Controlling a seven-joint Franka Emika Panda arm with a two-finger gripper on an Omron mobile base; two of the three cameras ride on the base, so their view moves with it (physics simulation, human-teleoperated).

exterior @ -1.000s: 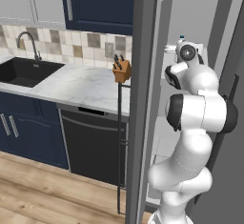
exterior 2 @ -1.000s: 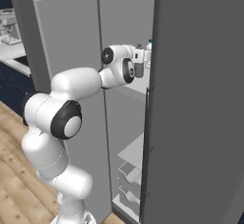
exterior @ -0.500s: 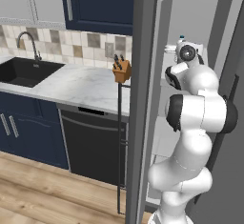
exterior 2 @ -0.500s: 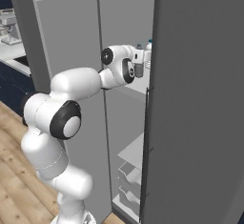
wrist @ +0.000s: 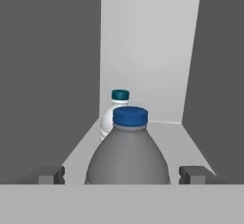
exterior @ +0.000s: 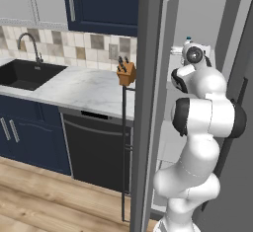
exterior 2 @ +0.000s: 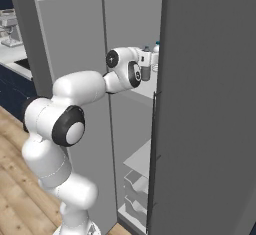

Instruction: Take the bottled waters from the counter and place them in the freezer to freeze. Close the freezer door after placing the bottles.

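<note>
the gripper (wrist: 122,174) is inside the freezer (exterior 2: 210,104), at the height of an upper white shelf (wrist: 167,137). its two fingertips (wrist: 51,174) stand wide apart, one on each side of a bottled water (wrist: 127,151) with a blue cap, and there is a clear gap between each tip and the bottle, so the hand holds nothing. this bottle stands upright on the shelf, between the fingertips. a second bottle (wrist: 114,113) (its cap looks more dark teal) stands upright just behind the first one, closer to the back wall of the freezer, and the near bottle hides part of it.

from the right base view the arm reaches into the freezer past the open freezer door (exterior 2: 75,79), and the hand is at the edge of the freezer opening. lower in the freezer some white shelves (exterior 2: 137,179) are seen.

outside the freezer, on the far side of its door, the counter (exterior: 84,88) carries a wooden knife block (exterior: 126,73) near the door. the black sink basin (exterior: 24,73) is farther from the freezer along the same counter, and a black dishwasher front (exterior: 96,152) is under the counter.
</note>
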